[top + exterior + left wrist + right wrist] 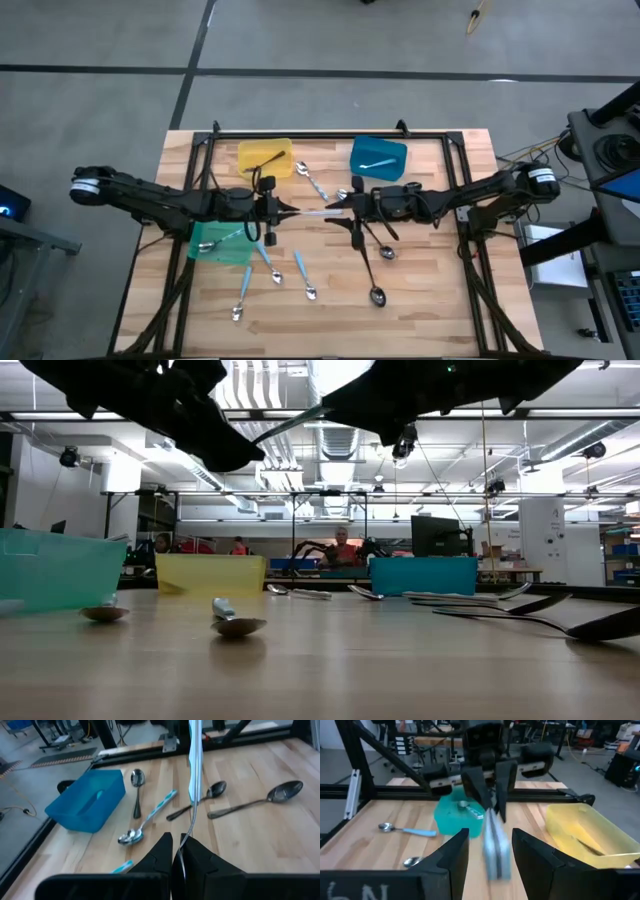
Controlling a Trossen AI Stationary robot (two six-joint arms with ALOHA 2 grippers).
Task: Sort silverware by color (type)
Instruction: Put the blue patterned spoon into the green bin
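A spoon with a light blue handle [318, 209] hangs above the table's middle, between my two grippers. My left gripper [283, 210] is shut on its silver end [186, 839]. The blue handle [494, 845] points at my right gripper [347, 205], whose open fingers [455, 852] stand either side of the handle's free end with a gap on both sides. More silverware lies flat on the table: blue-handled spoons [303, 275], dark spoons [375, 280] and a silver spoon [312, 180]. My left gripper pinches the spoon's thin silver neck [186, 839] between its two fingers. The fingers come from the table's left, slanting slightly down, and lie along the spoon. The spoon is lifted clear of the table, roughly level, with its blue handle [195, 765] reaching away toward the table's right.
A green bin [222, 243] holding a blue-handled spoon stands below my left arm. A yellow bin [265, 158] with a dark utensil and a blue bin [378, 155] with a light utensil stand at the far edge. A black frame [330, 132] rims the table.
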